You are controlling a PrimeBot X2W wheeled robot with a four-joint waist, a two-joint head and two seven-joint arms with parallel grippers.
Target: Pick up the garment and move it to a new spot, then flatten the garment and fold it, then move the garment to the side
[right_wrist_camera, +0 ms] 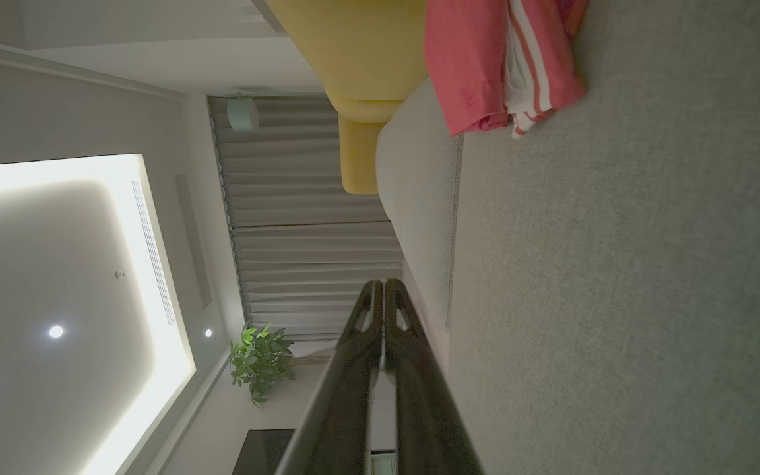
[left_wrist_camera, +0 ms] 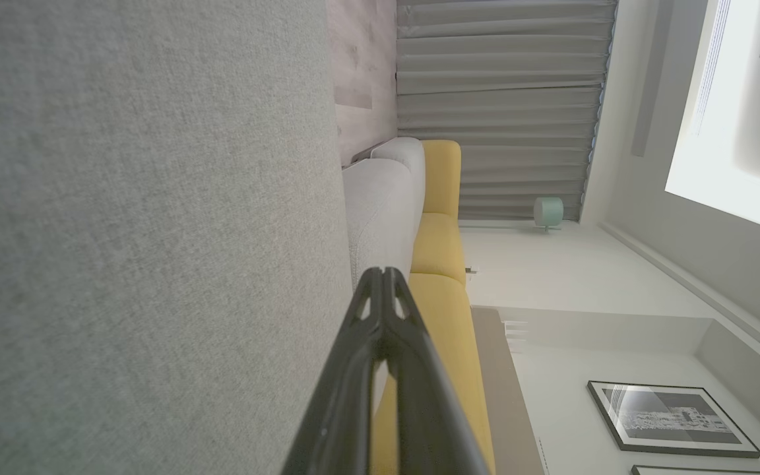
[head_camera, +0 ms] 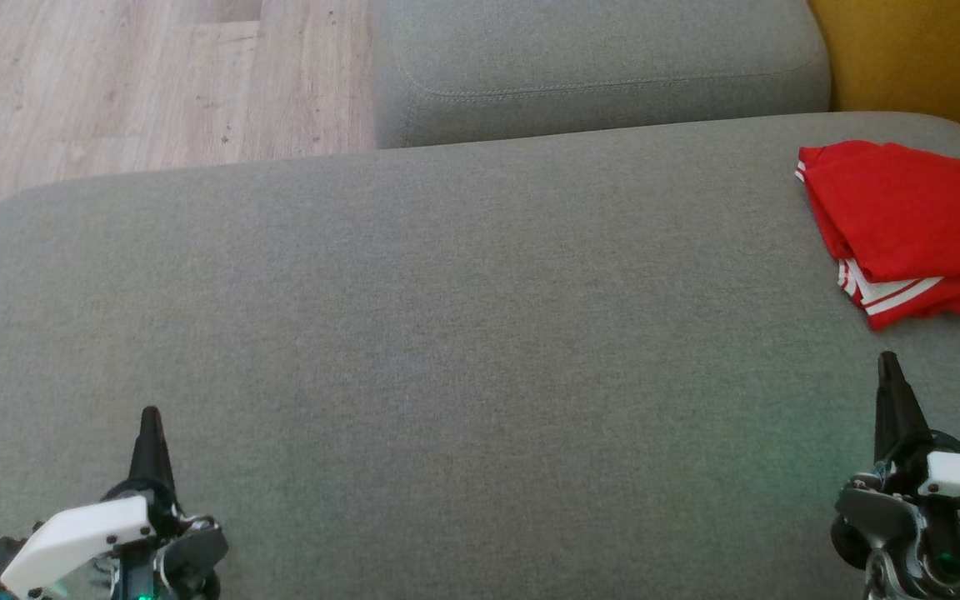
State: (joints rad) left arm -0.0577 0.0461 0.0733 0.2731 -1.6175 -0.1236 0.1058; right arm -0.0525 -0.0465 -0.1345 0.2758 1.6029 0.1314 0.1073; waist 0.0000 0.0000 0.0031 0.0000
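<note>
Our left gripper (head_camera: 150, 414) and right gripper (head_camera: 888, 360) are both pinched closed, holding nothing, over the couch (head_camera: 447, 292); we see the folded garment (head_camera: 905, 217) lying far right, near the right gripper

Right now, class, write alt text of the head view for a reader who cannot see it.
A roughly folded red jersey with white trim lies at the far right of a grey sofa seat. The left gripper and right gripper, both shut and empty, point up from the lower corners.
</note>
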